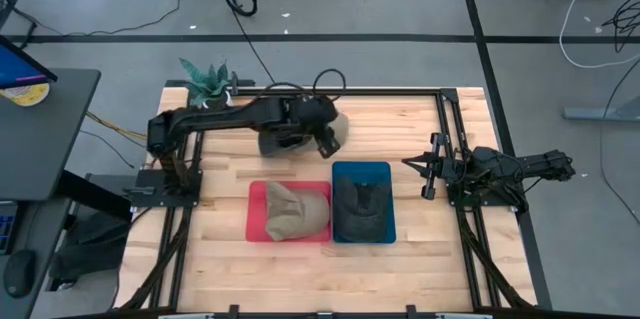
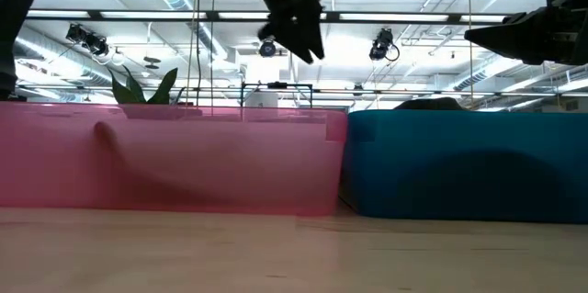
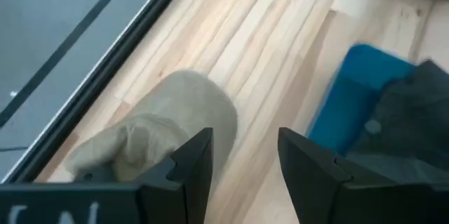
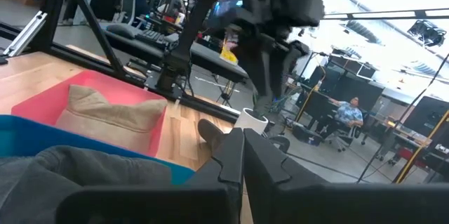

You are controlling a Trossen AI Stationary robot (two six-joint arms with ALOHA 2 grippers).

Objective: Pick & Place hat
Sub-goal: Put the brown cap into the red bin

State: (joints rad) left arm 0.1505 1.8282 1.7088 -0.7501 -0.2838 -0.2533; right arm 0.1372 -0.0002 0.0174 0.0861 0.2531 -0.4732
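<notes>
A beige hat (image 1: 344, 127) (image 3: 172, 122) lies on the wooden table near its far edge, half hidden under my left arm in the high view. My left gripper (image 1: 327, 143) (image 3: 242, 140) (image 2: 308, 47) hangs open in the air above that hat, with nothing between its fingers. Another beige hat (image 1: 297, 211) (image 4: 112, 115) lies in the red tray (image 1: 256, 209). A dark hat (image 1: 362, 209) (image 3: 414, 119) lies in the blue tray (image 1: 340, 169). My right gripper (image 1: 415, 164) (image 4: 242, 150) waits shut at the table's right side, pointing level toward the trays.
A potted plant (image 1: 205, 84) (image 2: 142, 86) stands at the table's far left corner. Dark frame rails (image 1: 445, 119) run along the far edge and both sides. Bare wood (image 1: 330, 279) lies between the trays and the near edge.
</notes>
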